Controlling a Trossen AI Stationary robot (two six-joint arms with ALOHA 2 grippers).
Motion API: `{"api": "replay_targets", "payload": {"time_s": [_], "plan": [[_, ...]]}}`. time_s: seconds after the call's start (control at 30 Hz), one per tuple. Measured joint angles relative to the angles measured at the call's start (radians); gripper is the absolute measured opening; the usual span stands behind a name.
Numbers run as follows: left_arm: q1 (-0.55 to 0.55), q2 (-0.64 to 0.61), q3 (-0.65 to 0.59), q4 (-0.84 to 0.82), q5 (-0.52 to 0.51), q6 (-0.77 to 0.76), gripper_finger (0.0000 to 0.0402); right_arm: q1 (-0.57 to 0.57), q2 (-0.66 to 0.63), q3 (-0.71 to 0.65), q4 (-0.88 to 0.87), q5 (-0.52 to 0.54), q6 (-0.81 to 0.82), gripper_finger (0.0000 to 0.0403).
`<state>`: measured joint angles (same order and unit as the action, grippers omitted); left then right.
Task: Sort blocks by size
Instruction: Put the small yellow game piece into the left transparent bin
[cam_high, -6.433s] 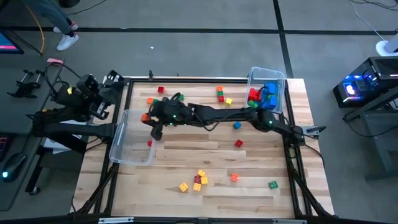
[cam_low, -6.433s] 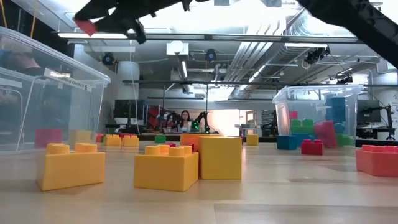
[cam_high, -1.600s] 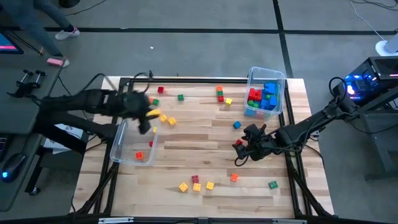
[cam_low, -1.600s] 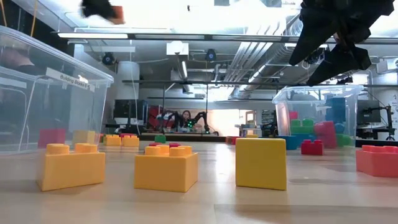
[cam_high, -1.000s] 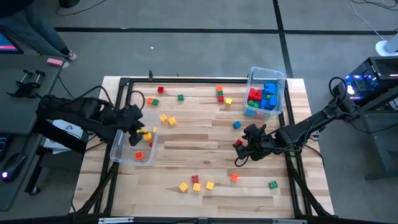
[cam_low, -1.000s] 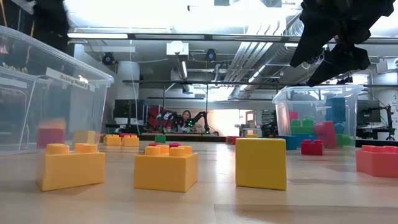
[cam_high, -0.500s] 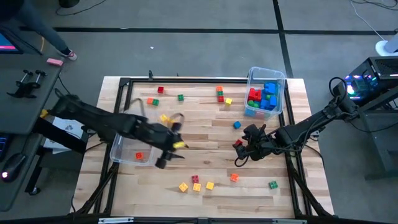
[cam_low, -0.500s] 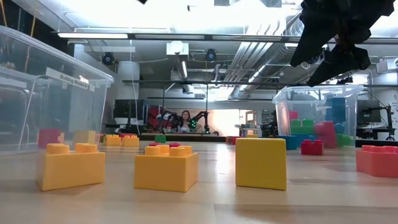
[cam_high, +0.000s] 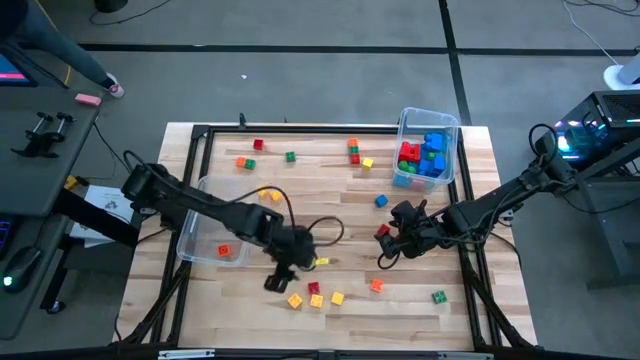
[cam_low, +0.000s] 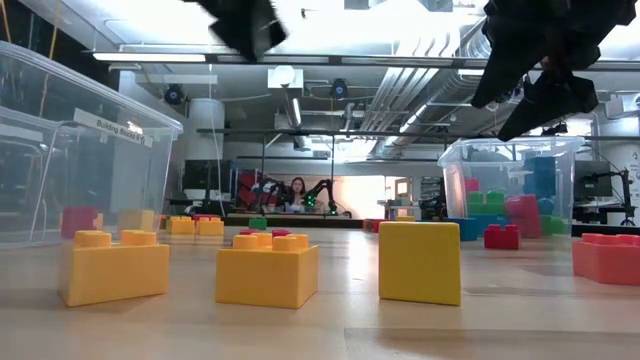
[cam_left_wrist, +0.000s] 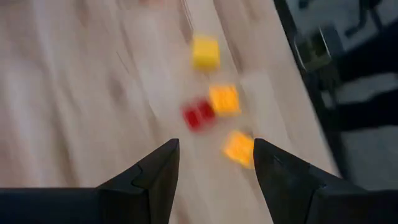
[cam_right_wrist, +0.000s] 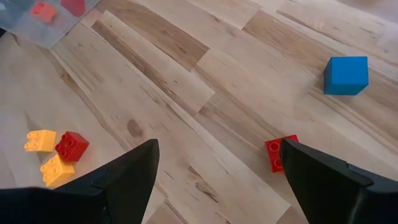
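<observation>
Blocks are all over my table (cam_high: 420, 305) right now. Closest to my left gripper (cam_high: 283, 275) there's a little cluster near the front edge: a yellow block (cam_high: 295, 300), a red block (cam_high: 314, 289) and another yellow block (cam_high: 337, 297), with one more yellow block (cam_high: 322, 262) just to their right. My left wrist view shows that bunch as blurry yellow and red shapes just past my fingers (cam_left_wrist: 158, 177), which stand apart with nothing between them, so that gripper is open and empty above the wood.

My right gripper (cam_high: 392, 240) hovers over the right half of the table, fingers spread wide, also holding nothing. Between them in the wrist view sits a red brick (cam_right_wrist: 279, 153), and a bit farther off a blue cube (cam_right_wrist: 346, 75). From above I can also see an orange block (cam_high: 376, 285) and a green block (cam_high: 439, 296) toward the front right corner.

Along the back edge there are a few more: a red one (cam_high: 258, 145), an orange one (cam_high: 242, 162), a green one (cam_high: 289, 156), and a red and yellow pair near the middle (cam_high: 356, 154).

Two clear bins on the table. The right bin (cam_high: 452, 150) at the back right corner has a pile of bigger blue, red and green bricks in it. The left bin (cam_high: 192, 220) sits at the left edge with a small orange block (cam_high: 224, 250) in it.

From table height, three yellow blocks sit up front in a row, the rightmost a plain cube (cam_low: 419, 262).
</observation>
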<state>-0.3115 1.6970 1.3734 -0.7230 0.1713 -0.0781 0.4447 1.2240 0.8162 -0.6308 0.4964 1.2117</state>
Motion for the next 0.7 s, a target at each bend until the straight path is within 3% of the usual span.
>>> {"api": "replay_targets", "payload": {"time_s": [0.13,0.3,0.47,0.7], "plan": [[-0.051,-0.009,-0.021,-0.085,-0.006,-0.024,0.0193,0.000,0.000,0.000,0.001,0.000,-0.024,0.0328],[-0.167,-0.011,-0.073,-0.070,-0.166,0.034,0.0193,0.000,0.000,0.000,0.072,-0.032,-0.041,0.0328],[-0.275,-0.008,-0.165,0.085,-0.332,0.140,0.0193,0.005,0.000,0.000,0.322,-0.085,-0.041,0.0328],[-0.316,-0.005,-0.226,0.342,-0.281,0.201,0.0193,0.031,-0.001,0.000,0.656,-0.035,-0.042,0.0328]]}}
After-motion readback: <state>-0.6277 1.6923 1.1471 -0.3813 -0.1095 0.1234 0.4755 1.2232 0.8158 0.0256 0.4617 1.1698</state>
